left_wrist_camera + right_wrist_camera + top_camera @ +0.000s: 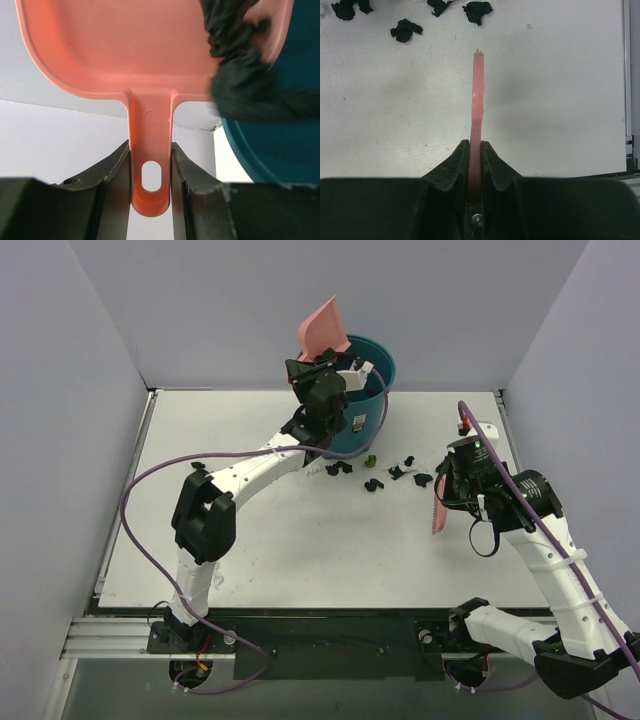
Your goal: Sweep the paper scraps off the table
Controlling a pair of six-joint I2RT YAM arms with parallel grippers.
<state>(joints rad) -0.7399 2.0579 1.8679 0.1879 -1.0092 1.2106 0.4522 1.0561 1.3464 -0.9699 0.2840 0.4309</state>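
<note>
The small crumpled paper scraps (340,468), mostly black with one green bit, are lying in a loose scatter on the flat white desk (300,560), just right of centre in the top view and below the bin. In the right wrist view, a few of these scraps (406,30) are showing along the upper left edge. A further dark clump (235,30) is sitting at the upper right of the left wrist view, blurred, at the lip of the pink plastic dustpan (125,45) and over the round teal bin (280,135).

The left hand (151,160) is clamping the dustpan's flat handle between both fingers and is holding the pan tipped above the bin (378,352) at the upper centre of the top view. The step in hand looks like emptying the pan. To do it well, the pan's open lip should be pointing inside the bin's rim, not over the desk. The tilt should be growing steeply enough for light paper to slide off. A gentle shake may be needed, since crumpled bits tend to cling.

At the right of the top view, the right hand (455,490) is gripping the thin pink brush (477,90) tightly, bristles hanging well above the bare desk, near the scatter but apart from it. It is best left parked there until the pan is back down, so no scraps are flicked about.
</note>
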